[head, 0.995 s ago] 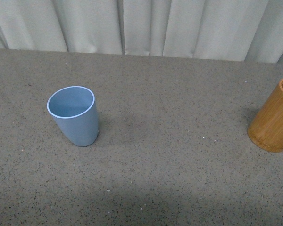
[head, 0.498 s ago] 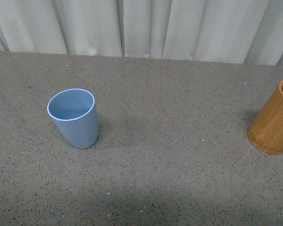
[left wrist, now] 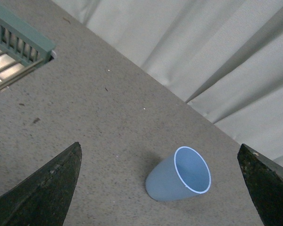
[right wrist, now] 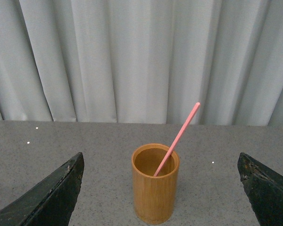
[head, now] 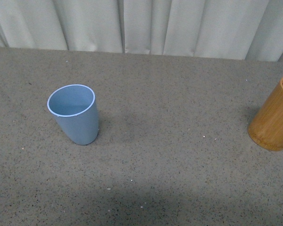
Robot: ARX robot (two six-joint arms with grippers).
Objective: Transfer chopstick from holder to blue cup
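Note:
The light blue cup [head: 74, 114] stands empty on the grey speckled table, left of centre in the front view. The orange-brown holder [head: 273, 115] is cut off by that view's right edge. In the right wrist view the holder [right wrist: 155, 183] stands upright with one salmon-pink chopstick [right wrist: 177, 138] leaning out of it. My right gripper [right wrist: 160, 200] is open, its dark fingers [right wrist: 52, 195] wide on either side of the holder, short of it. My left gripper [left wrist: 162, 197] is open too, and the blue cup [left wrist: 180, 175] sits between its spread fingers [left wrist: 42, 188], farther off.
White curtains [head: 141, 26] hang behind the table's far edge. A green slatted rack [left wrist: 16, 44] sits at the table's corner in the left wrist view. Neither arm shows in the front view.
The front view has shifted slightly down then back up; the cup and holder stand where they were.

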